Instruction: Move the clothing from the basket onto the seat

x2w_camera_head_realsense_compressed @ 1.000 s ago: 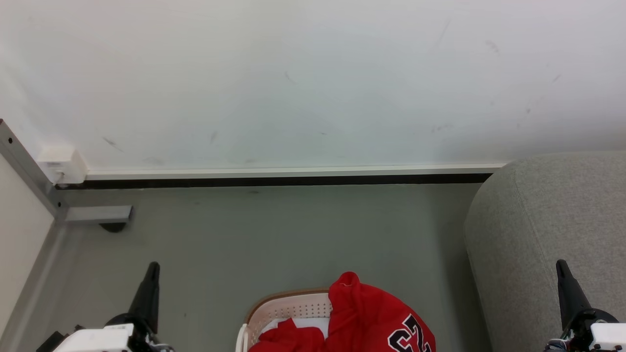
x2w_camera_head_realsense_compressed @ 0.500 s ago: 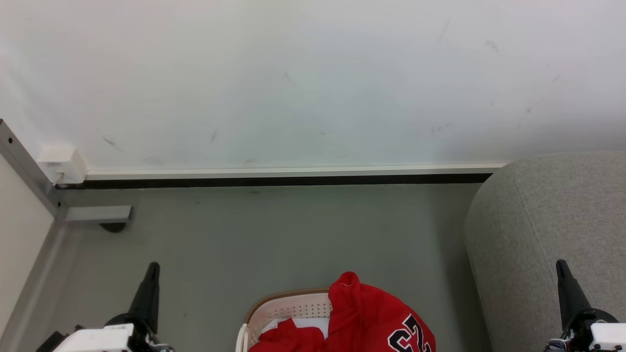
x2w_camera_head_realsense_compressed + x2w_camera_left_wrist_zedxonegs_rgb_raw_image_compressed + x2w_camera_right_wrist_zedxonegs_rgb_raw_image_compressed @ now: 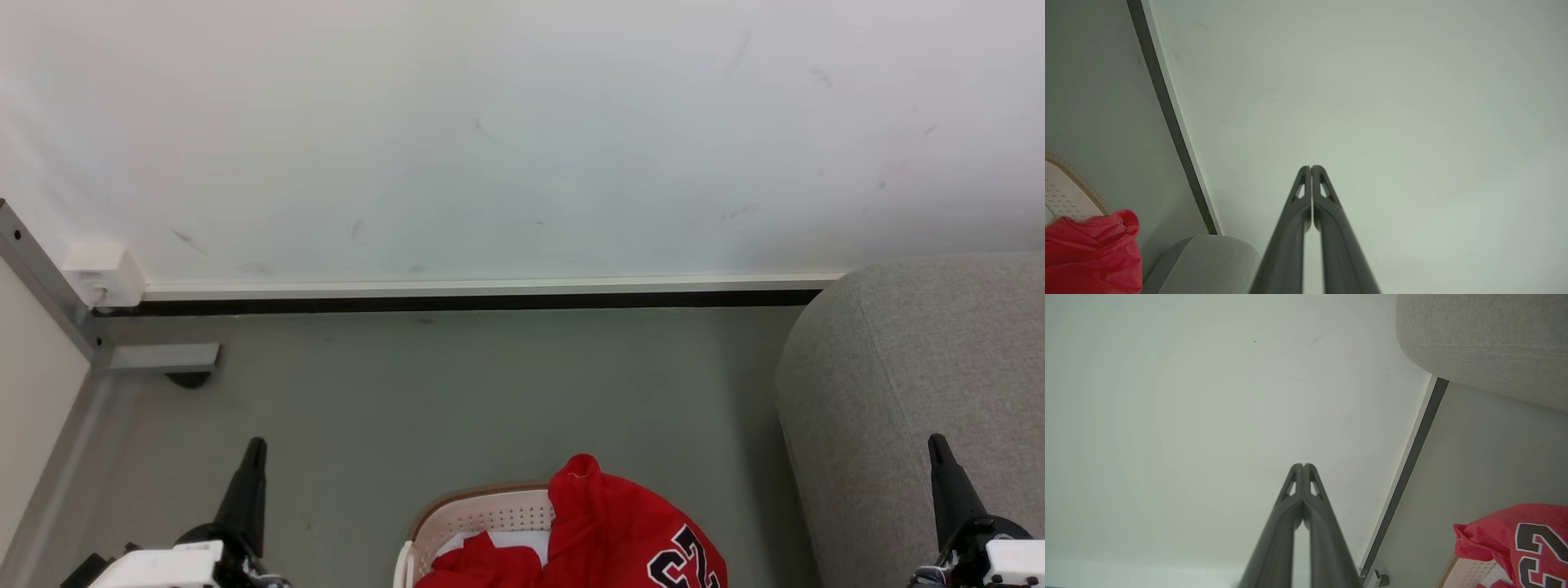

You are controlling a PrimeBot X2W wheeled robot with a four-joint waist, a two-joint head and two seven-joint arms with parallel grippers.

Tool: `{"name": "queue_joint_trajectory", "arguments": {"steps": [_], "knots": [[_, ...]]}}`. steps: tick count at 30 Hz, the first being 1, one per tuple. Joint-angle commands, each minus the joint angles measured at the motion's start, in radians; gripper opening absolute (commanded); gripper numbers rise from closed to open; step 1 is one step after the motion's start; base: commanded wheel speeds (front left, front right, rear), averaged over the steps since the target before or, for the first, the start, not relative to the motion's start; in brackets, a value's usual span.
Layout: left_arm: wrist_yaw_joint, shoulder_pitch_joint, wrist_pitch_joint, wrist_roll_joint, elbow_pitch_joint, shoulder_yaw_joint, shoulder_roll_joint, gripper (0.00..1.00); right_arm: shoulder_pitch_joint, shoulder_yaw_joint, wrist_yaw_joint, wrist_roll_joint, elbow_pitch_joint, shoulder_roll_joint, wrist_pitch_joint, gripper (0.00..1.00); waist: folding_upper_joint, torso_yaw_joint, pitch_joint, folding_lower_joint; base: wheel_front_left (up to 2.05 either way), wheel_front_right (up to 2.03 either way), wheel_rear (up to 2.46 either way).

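A: Red clothing (image 3: 604, 531) heaped in basket (image 3: 490, 513), bottom centre of head view; grey seat (image 3: 898, 367) at right edge.
B: Grippers?
A: Left gripper (image 3: 255, 447) lower left, right gripper (image 3: 936, 445) lower right, both pointing up.
B: Left wrist view?
A: Own fingers (image 3: 1290, 228) pressed together, nothing held; clothing lower left, seat corner just beside it.
B: Right wrist view?
A: Closed tight too, empty; clothing with "23" lower right, seat upper right.
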Motion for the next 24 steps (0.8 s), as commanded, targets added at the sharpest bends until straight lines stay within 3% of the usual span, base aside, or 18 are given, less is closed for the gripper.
{"name": "queue_joint_trajectory", "arguments": {"steps": [1, 24], "knots": [[-0.005, -0.008, 0.002, -0.015, -0.001, 0.001, 0.007, 0.00, -0.013, -0.003, 0.001, -0.005, 0.002, 0.000, 0.001, 0.00, 0.0000, 0.000, 0.000, 0.0000, 0.00, 0.00, 0.00], [-0.005, -0.008, 0.002, -0.015, -0.001, 0.001, 0.007, 0.00, -0.013, -0.003, 0.001, -0.005, 0.002, 0.000, 0.001, 0.00, 0.0000, 0.000, 0.000, 0.0000, 0.00, 0.00, 0.00]]}}
